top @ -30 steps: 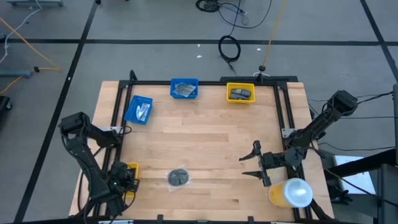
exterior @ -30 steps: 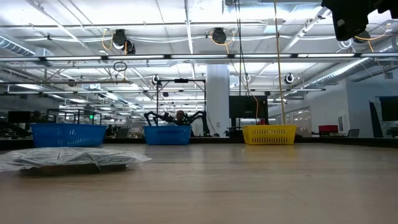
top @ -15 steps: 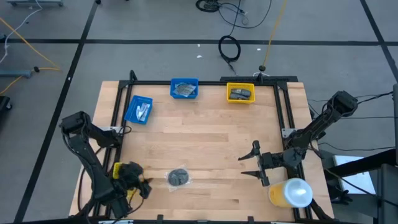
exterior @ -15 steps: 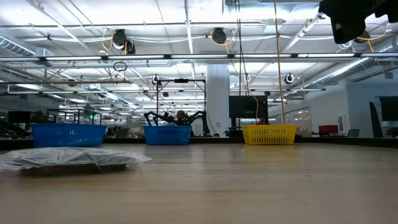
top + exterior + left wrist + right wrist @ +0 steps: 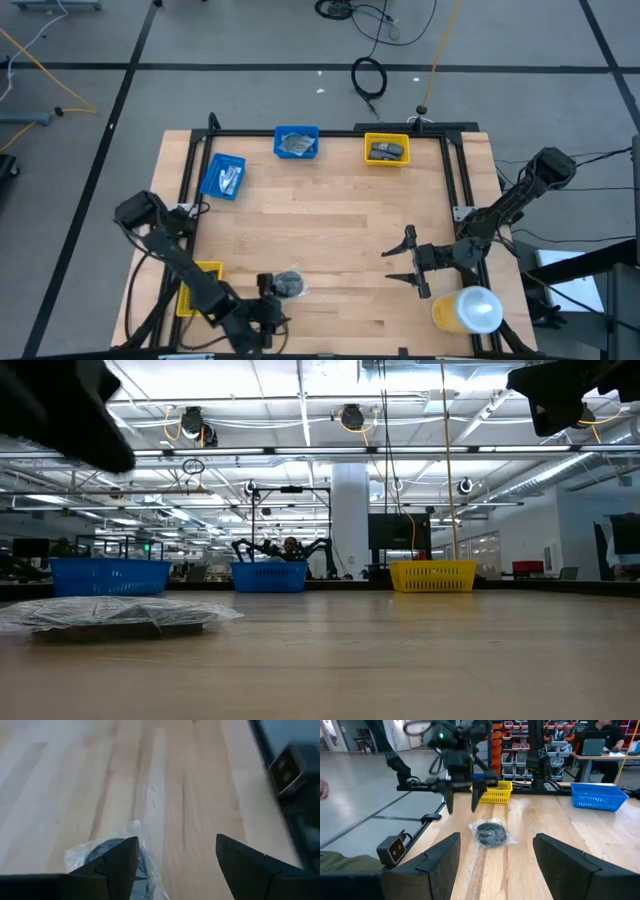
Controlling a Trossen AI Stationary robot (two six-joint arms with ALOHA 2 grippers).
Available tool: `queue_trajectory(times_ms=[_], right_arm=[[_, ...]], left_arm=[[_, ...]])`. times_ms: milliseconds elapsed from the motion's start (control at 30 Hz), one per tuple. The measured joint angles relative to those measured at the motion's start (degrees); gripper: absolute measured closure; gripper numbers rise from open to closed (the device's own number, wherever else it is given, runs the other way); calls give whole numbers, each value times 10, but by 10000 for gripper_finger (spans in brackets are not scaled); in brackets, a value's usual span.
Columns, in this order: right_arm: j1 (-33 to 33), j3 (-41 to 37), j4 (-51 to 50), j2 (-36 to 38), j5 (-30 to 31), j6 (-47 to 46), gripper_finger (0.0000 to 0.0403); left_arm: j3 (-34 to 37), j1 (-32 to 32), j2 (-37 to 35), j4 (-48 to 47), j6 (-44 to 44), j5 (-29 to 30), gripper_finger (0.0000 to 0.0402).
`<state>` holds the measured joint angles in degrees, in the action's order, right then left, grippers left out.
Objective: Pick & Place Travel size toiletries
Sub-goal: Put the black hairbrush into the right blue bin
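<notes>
One round dark-grey pad in clear wrap [image 5: 288, 284] lies flat on the table near its near edge; it also shows in the low view [image 5: 110, 614], the left wrist view [image 5: 112, 862] and the right wrist view [image 5: 491, 833]. My left gripper [image 5: 266, 298] [image 5: 176, 840] hangs open just left of the pad, fingers pointing down and clear of it [image 5: 462, 810]. My right gripper [image 5: 405, 262] [image 5: 497, 836] waits open to the right of the pad, facing it. Other toiletries lie in the far bins.
Two blue bins [image 5: 222, 177] [image 5: 296, 143] and a yellow bin [image 5: 386, 149] stand along the far and left edges, each with items in it. Another yellow bin [image 5: 202, 284] sits at the near left. A large yellow-and-white cylinder [image 5: 468, 310] lies at the near right corner.
My left arm has swung from the near left corner, over the yellow bin there, toward the table's right and now hangs beside the wrapped pad. The pad has stayed where it was.
</notes>
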<state>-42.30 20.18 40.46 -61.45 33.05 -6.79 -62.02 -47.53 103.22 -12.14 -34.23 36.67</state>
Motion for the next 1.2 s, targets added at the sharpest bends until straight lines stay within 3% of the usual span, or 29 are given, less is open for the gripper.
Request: queue_trajectory(times_ms=[400,600,800,1100,1200], right_arm=[[0,0,0,0,0,0,161],[0,0,0,0,0,0,161],[0,0,0,0,0,0,161],[0,0,0,0,0,0,161],[0,0,0,0,0,0,161]], left_arm=[[-1,33,95,-30,15,9,140],[-2,48,106,-56,-15,22,148],[-3,64,103,-113,-44,21,219],[-12,85,103,-148,-69,18,380],[-40,89,106,-151,-66,23,391]])
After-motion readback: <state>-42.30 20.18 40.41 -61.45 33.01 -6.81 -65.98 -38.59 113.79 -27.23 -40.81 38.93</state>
